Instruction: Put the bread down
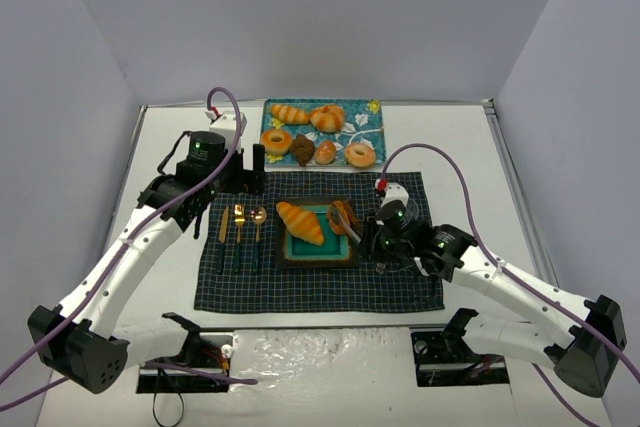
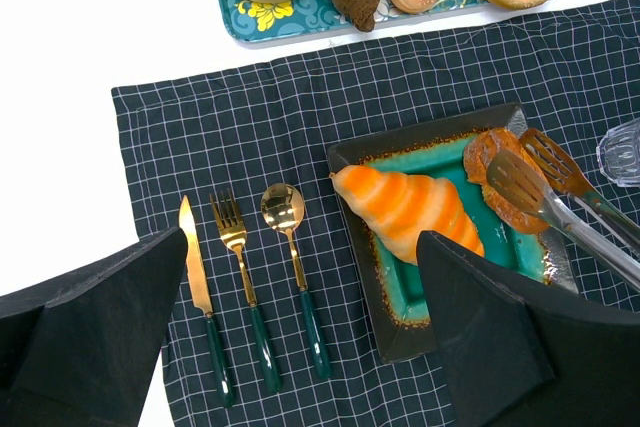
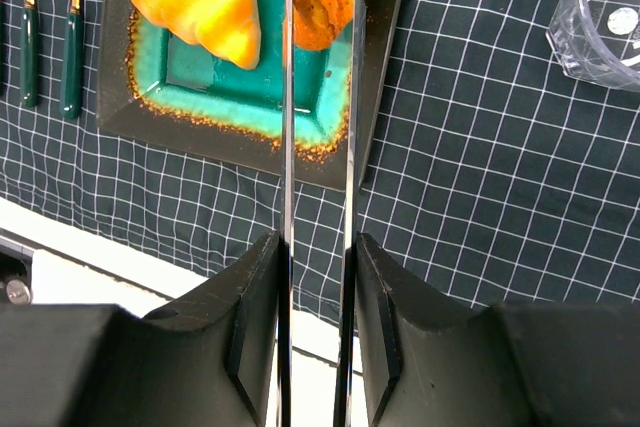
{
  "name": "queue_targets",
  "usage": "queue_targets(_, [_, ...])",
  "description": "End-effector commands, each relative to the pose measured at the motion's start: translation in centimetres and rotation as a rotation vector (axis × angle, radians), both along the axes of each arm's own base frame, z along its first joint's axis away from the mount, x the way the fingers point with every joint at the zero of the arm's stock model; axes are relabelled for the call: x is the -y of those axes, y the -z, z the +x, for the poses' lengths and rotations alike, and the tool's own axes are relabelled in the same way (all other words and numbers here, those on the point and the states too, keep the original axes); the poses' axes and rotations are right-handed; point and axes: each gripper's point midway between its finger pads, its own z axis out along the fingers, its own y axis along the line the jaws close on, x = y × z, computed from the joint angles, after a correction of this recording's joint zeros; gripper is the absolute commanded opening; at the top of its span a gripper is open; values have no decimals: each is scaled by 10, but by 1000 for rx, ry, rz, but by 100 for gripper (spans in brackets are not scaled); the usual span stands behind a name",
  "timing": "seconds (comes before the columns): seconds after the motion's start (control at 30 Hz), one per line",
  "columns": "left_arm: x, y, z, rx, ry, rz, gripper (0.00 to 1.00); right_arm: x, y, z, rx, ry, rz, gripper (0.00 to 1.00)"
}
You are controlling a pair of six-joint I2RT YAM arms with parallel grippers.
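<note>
Top external view: right gripper (image 1: 378, 237) held tongs (image 1: 358, 227) clasping a brown bread (image 1: 343, 215) at the plate's (image 1: 318, 261) right rim. Left wrist view: left gripper (image 2: 302, 237) hung over the cutlery (image 2: 247, 297), jaws spread. Right wrist view: jaws pinched the tongs' arms.

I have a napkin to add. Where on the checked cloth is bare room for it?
Free: the cloth strip on the near side of plate and cutlery, and the band between tray and plate. Crowded: right of the plate, where glass, tongs and right claw sit.
</note>
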Motion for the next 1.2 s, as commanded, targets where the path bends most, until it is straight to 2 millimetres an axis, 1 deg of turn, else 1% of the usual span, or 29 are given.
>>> queue_targets(0.0, [5,-18,9,69,7,-23,97,-9,-8,13,59,39,24,9])
queue_targets(0.07, [5,-18,9,68,8,-23,97,-10,-7,12,59,37,20,13])
queue_targets(0.13, [5,-19,9,70,8,-24,97,-10,-8,12,63,43,16,20])
queue_targets(0.27, [5,-19,9,70,8,-24,97,-10,-8,11,63,47,6,27])
queue_targets(0.53, [5,-19,9,71,7,-24,97,-12,-16,10,73,45,3,35])
queue_targets(0.87, [5,-19,8,71,7,-24,97,-16,-23,10,85,40,5,37])
queue_targets(1.17, [5,-19,9,71,6,-24,97,-16,-44,14,126,53,9,37])
